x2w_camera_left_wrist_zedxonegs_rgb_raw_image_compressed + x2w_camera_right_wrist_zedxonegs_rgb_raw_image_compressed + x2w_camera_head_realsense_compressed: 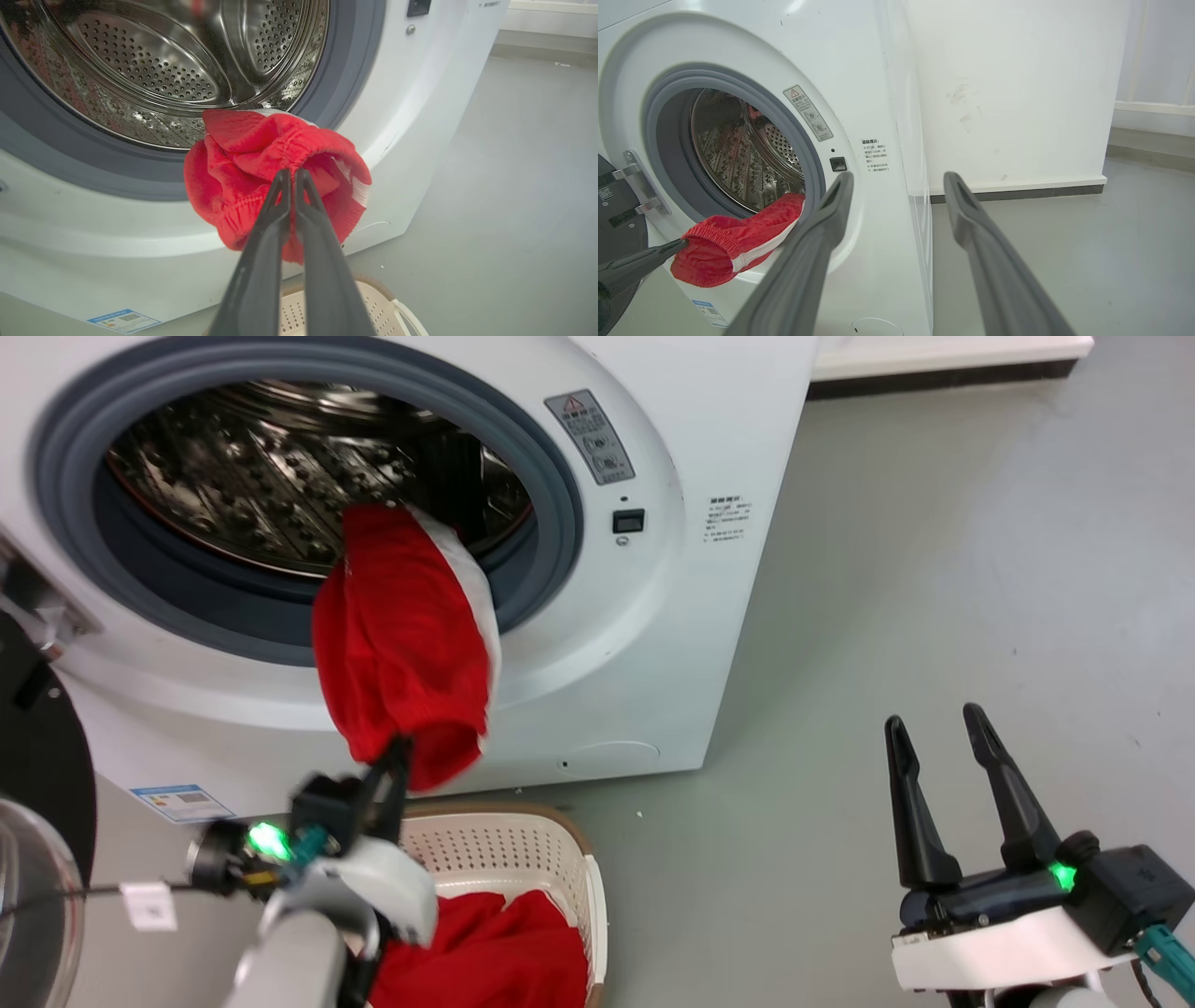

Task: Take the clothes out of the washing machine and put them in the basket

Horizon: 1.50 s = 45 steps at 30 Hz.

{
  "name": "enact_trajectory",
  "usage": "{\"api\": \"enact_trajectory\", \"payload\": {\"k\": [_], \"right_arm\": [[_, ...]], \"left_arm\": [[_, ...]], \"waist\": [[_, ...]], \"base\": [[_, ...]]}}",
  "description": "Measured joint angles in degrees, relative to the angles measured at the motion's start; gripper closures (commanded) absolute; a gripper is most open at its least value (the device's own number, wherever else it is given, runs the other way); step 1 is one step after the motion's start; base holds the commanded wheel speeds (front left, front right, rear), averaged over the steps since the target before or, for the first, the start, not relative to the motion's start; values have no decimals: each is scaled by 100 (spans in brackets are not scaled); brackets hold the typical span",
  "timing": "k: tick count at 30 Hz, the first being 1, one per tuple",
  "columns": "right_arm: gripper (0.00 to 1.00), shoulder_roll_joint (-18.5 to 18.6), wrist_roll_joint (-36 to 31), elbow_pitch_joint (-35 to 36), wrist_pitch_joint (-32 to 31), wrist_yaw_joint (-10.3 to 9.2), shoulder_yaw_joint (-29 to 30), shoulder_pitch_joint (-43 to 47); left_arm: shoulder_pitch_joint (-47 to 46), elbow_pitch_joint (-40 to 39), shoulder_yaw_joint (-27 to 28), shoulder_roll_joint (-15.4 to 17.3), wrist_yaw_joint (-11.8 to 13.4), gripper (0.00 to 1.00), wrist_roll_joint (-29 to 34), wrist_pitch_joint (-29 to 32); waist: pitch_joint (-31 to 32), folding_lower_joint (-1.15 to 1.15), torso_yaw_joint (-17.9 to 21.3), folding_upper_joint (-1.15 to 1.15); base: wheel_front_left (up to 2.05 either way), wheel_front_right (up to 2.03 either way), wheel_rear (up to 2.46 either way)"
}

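A red garment point(401, 644) with a white stripe hangs out of the washing machine point(653, 644) over its grey seal, one end still in the drum. My left gripper point(397, 754) is shut on its lower hem, seen close in the left wrist view as red garment point(261, 163) between the closed fingers point(280, 205). Below it stands the basket point(523, 845) holding another red garment point(485, 952). My right gripper point(934, 723) is open and empty over the floor to the right; in its own view the right gripper point(896, 179) faces the machine's front corner and the red garment point(733, 242).
The porthole door point(37, 784) stands open at the far left. Grey floor point(934, 569) stretches to the right of the machine, up to a white wall with a dark skirting point(934, 378). A blue label point(182, 801) is on the machine's lower front.
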<state>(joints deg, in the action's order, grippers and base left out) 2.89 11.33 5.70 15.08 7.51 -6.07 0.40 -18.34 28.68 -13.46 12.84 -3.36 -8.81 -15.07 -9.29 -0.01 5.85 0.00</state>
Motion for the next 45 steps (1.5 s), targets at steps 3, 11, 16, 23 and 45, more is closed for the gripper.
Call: {"api": "enact_trajectory", "payload": {"k": [3,11,16,23,45], "right_arm": [[0,1,-22,-14,0,0,5,91],[0,0,-24,-16,0,0,11,114],[0,0,-24,2,0,0,13,112],[0,1,-55,23,0,0,55,-45],[0,1,-57,233,0,0,115,-669]], "left_arm": [[300,-3,-180,-71,-53,100,26,0],[848,201,-508,-136,-118,100,56,0],[871,493,-504,-171,-118,100,-21,0],[780,1107,-478,-294,-144,100,-159,0],[-142,3641,-416,-643,-279,100,-432,0]], "waist": [[118,0,-66,0],[257,0,-157,0],[171,1,-140,0],[-141,2,-72,0],[-1295,2,187,0]], "base": [[0,0,0],[0,0,0],[0,0,0],[0,0,0],[0,0,0]]}}
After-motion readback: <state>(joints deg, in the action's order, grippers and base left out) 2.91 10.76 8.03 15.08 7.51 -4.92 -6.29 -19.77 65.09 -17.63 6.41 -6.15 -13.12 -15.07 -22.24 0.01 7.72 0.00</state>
